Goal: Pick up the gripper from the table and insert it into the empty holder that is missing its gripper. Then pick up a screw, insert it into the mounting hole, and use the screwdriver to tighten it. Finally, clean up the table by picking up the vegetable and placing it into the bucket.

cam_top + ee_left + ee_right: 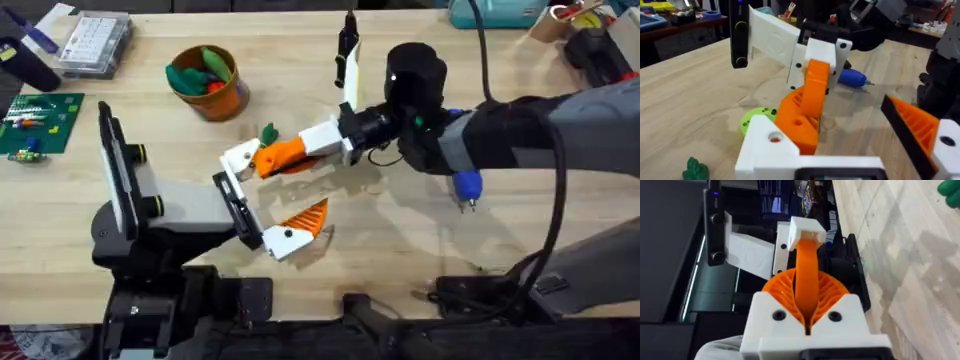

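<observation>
The right claw (262, 160) pinches the gripper (283, 152), set against the holder (240, 157).

No legible text or labels

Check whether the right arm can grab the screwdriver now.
Probably not yet. The right gripper is shut on the orange gripper, and the screwdriver lies back by its own forearm, behind the wrist. It would need to let go and pull back.
</observation>
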{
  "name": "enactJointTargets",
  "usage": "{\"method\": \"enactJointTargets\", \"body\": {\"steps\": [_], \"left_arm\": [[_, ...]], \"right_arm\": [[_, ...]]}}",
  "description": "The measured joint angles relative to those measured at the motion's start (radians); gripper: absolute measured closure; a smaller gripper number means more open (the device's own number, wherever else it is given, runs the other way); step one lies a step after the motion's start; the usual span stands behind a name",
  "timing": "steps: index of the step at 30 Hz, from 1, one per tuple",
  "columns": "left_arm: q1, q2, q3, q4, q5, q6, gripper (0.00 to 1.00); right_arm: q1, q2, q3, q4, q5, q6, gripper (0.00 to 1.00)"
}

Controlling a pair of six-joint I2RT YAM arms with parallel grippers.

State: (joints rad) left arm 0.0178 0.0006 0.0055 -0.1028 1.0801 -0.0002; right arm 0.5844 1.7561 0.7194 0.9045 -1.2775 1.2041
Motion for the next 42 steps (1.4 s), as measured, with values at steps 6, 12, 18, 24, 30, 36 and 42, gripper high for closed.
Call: {"method": "enactJointTargets", "body": {"steps": [6, 12, 18, 24, 30, 36, 42], "left_arm": [[0.003, 0.000, 0.000, 0.000, -0.003, -0.004, 0.015], [0.009, 0.000, 0.000, 0.002, -0.011, -0.006, 0.014], [0.021, 0.000, 0.000, 0.003, -0.026, -0.007, 0.014], [0.021, 0.000, 0.000, 0.004, -0.022, -0.007, 0.014], [0.021, 0.000, 0.000, 0.000, 0.017, -0.006, 0.014], [0.021, 0.000, 0.000, -0.012, 0.089, -0.007, 0.014], [0.025, 0.000, -0.001, -0.019, 0.130, -0.006, 0.014]], "right_arm": [[0.006, 0.000, 0.007, -0.022, 0.009, -0.005, 0.985], [0.017, 0.006, 0.033, -0.046, 0.009, -0.012, 0.985], [0.023, 0.050, 0.077, -0.045, -0.015, -0.019, 0.987], [0.021, 0.057, 0.085, -0.046, -0.030, -0.038, 0.987], [0.008, 0.059, 0.085, -0.052, -0.059, -0.051, 0.986], [-0.008, 0.064, 0.085, -0.086, -0.112, -0.072, 0.986], [-0.012, 0.064, 0.085, -0.102, -0.127, -0.090, 0.987]]}}
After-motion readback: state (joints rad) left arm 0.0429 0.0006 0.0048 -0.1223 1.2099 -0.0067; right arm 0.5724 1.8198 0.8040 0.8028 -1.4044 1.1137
